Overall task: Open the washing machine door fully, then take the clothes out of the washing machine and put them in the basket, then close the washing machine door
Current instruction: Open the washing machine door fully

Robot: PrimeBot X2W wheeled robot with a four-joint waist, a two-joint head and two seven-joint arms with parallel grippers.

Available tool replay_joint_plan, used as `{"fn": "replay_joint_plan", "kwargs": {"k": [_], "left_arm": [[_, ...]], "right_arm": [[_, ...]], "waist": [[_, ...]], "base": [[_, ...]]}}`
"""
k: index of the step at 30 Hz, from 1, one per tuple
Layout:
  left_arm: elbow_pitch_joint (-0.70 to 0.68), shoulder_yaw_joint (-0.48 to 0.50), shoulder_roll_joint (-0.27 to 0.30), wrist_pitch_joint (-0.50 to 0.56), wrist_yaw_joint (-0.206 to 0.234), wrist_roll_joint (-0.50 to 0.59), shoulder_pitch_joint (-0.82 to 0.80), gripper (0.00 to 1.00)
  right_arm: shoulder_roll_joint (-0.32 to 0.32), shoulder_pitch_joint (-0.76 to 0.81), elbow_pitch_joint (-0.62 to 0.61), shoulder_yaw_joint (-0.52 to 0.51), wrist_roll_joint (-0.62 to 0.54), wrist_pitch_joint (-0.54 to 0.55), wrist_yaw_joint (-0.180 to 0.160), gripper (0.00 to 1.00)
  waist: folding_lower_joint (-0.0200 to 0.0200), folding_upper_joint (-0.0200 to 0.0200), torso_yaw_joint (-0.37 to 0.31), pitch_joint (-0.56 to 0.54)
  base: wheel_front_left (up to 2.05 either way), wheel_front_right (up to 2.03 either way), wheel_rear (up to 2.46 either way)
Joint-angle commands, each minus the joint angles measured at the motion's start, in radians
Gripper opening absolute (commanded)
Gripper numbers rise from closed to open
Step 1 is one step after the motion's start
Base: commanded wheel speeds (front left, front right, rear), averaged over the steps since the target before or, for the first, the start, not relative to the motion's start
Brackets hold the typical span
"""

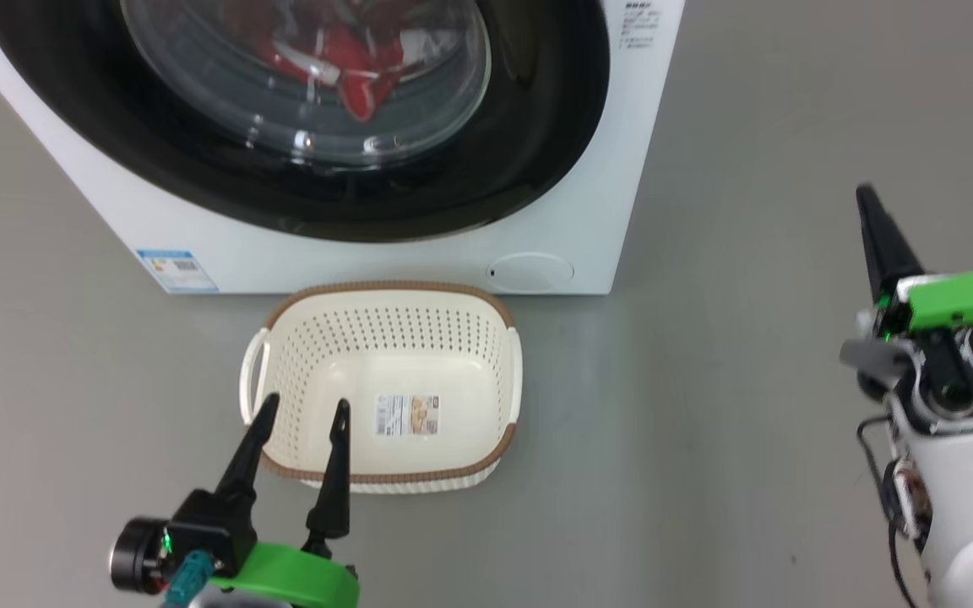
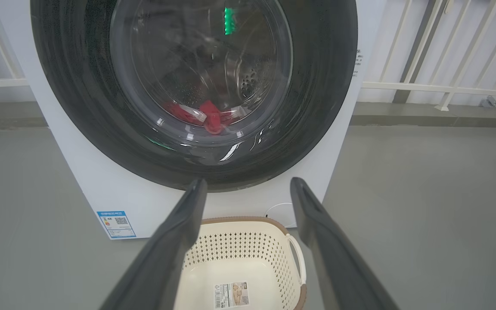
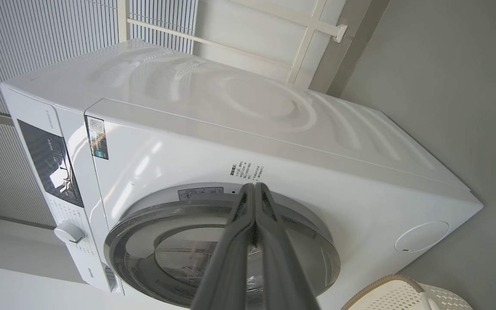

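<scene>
Facing the big white front-loading washing machine (image 1: 368,262), which step is the robot on? — DESK

Opening, by the look of it: the large round washing machine door (image 1: 537,127), glossy black rim around a bulging glass bowl, sits shut against the front, so no part of the task looks done. — FIELD

And the load? — DESK

The bright red clothes with white trim (image 1: 360,76) lie low in the drum, seen through the glass. The small cream perforated plastic basket with its brown woven-look rim (image 1: 385,287) stands empty on the grey floor (image 1: 706,380), just before the machine, below the door. — FIELD

The tools? — DESK

The left tool (image 1: 306,404) hangs over the basket's near left corner, dark fingers spread wide with nothing between them, well short of the door. The right tool (image 1: 867,196) is off to the machine's right, fingers pressed together and empty, pointing toward the door's right-hand edge but apart from it. — FIELD

Next move? — DESK

Likely a fingertip hooked behind the door's rim, then a pull along its swing until it stands fully open; which side carries the hinge I cannot tell. — FIELD
</scene>
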Motion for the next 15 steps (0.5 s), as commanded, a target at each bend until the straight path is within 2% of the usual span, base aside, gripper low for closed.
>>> {"fn": "replay_joint_plan", "kwargs": {"k": [1, 15], "left_arm": [[-0.032, 0.026, 0.005, -0.012, 0.009, -0.003, -0.039, 1.00], [-0.077, -0.041, 0.005, -0.012, 0.024, -0.034, -0.157, 1.00]], "right_arm": [[-0.014, -0.053, -0.014, 0.017, 0.006, 0.012, 0.001, 0.00], [-0.064, -0.417, 0.190, 0.054, 0.047, 0.190, 0.001, 0.00]], "waist": [[0.0000, -0.0001, 0.021, 0.050], [0.0000, -0.0001, 0.090, 0.213]], "base": [[0.00, 0.00, 0.00], [0.00, 0.00, 0.00]]}}
